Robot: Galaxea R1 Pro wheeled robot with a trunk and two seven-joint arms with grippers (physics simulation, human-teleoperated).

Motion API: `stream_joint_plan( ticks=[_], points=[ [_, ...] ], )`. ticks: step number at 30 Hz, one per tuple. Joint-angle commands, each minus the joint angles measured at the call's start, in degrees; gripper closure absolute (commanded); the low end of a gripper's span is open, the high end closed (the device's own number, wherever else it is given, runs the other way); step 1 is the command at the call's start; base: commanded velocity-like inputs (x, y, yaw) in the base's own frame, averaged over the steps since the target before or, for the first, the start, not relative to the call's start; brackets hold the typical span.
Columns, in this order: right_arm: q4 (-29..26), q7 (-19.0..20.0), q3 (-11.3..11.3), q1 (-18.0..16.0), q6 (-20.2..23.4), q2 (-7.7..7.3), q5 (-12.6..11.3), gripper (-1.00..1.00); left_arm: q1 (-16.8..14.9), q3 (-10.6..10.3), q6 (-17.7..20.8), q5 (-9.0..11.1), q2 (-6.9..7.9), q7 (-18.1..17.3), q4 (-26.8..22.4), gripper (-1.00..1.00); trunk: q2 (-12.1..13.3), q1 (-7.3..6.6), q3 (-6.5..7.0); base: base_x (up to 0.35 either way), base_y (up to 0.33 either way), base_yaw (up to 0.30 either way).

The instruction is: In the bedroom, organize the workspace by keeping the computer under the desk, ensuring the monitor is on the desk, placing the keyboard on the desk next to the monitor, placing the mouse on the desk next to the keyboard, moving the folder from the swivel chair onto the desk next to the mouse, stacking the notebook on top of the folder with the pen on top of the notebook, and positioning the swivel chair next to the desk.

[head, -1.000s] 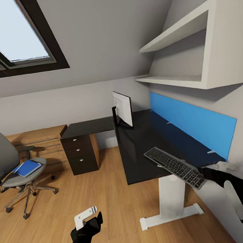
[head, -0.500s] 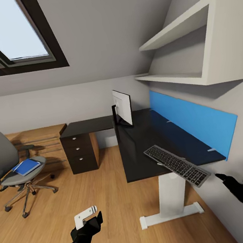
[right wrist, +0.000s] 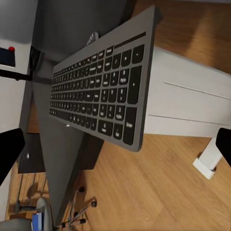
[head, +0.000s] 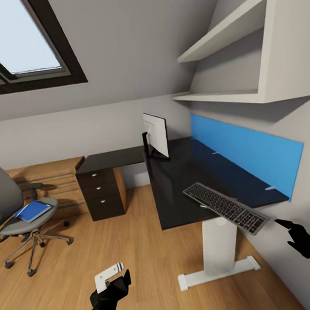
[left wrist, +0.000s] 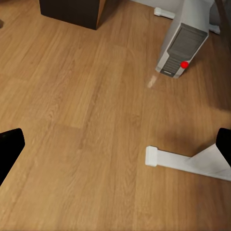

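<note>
1. Looking down from the head camera, I see the keyboard (head: 226, 207) lying slantwise on the near corner of the desk (head: 181, 191), its near end jutting past the edge.
2. My right gripper (head: 282, 225) sits just off that jutting end, apart from it; through the right wrist camera its fingers stand wide at the frame's sides with nothing between them, the keyboard (right wrist: 98, 96) ahead.
3. My left gripper (head: 111, 276) hangs low over the wood floor (head: 141, 257); the left wrist camera shows its fingertips spread wide and empty.
4. That same camera picks up the computer (left wrist: 183, 45) standing on the floor beyond a white desk foot (left wrist: 166, 159).
5. The monitor (head: 156, 137) stands upright farther back on the desk.
6. The swivel chair (head: 14, 217) is well apart from the desk, with the folder (head: 32, 211) on its seat.
</note>
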Motion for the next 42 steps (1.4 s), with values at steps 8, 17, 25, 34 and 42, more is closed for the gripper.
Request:
stream_joint_plan(
  ticks=[8, 17, 25, 34, 42],
  points=[
    [0.0, 0.5, -0.2, -0.1, 0.4, -0.12, 0.2, -1.00, 0.0, -0.1, 0.1, 0.6, 0.01, 0.6, -0.1, -1.00, -3.3, 1.77, -1.49, 0.000, 0.000, 0.000],
    [0.0, 0.5, -0.2, -0.1, 0.4, -0.13, 0.2, -1.00, 0.0, -0.1, 0.1, 0.6, 0.01, 0.6, -0.1, -1.00, -6.9, 3.74, -3.11, 0.000, 0.000, 0.000],
    [0.0, 1.6, -0.2, 0.0, 0.4, -0.18, 0.4, -1.00, 0.0, -0.1, 0.1, 0.6, 0.01, 0.6, -0.1, -1.00, -10.1, 5.50, -4.54, 0.000, 0.000, 0.000],
    [-0.1, 3.8, -0.2, 0.0, 0.4, -0.31, 0.9, -1.00, 0.0, -0.1, 0.1, 0.6, 0.01, 0.6, -0.1, -1.00, -13.7, 7.48, -6.16, 0.000, 0.000, 0.000],
    [-0.1, 6.5, -0.2, 0.4, 0.4, -1.01, 1.0, -1.00, 0.0, -0.1, 0.1, 0.6, 0.01, 0.6, -0.1, -1.00, -16.9, 9.23, -7.60, 0.000, 0.000, 0.000]
  ],
)
